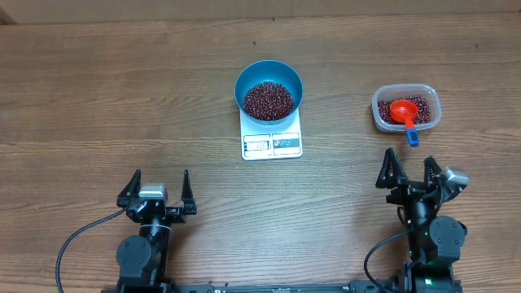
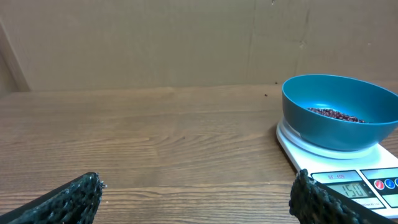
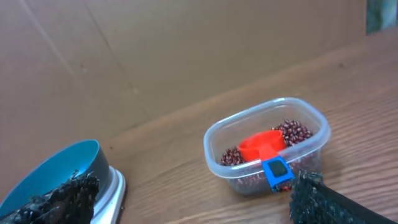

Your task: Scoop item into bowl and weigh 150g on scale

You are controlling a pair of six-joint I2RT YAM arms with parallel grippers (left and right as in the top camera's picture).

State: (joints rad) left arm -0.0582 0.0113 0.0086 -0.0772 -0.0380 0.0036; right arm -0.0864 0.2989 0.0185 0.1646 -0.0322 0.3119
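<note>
Beans (image 1: 269, 99) lie in a dark red heap in the blue bowl (image 1: 269, 68), which sits on the white scale (image 1: 272, 145) near the middle of the wooden table (image 1: 98, 98). In the left wrist view the scale's display (image 2: 353, 189) seems to read 150, though a finger hides part of it. More beans fill the clear plastic tub (image 1: 376, 106) off to the right, well apart from the scale. A red scoop (image 1: 401, 111) rests in them, its blue handle tip (image 1: 413, 137) hanging over the tub's near rim. The left gripper (image 1: 161, 175) and right gripper (image 1: 409, 163) sit near the front edge, both spread wide and holding nothing.
</note>
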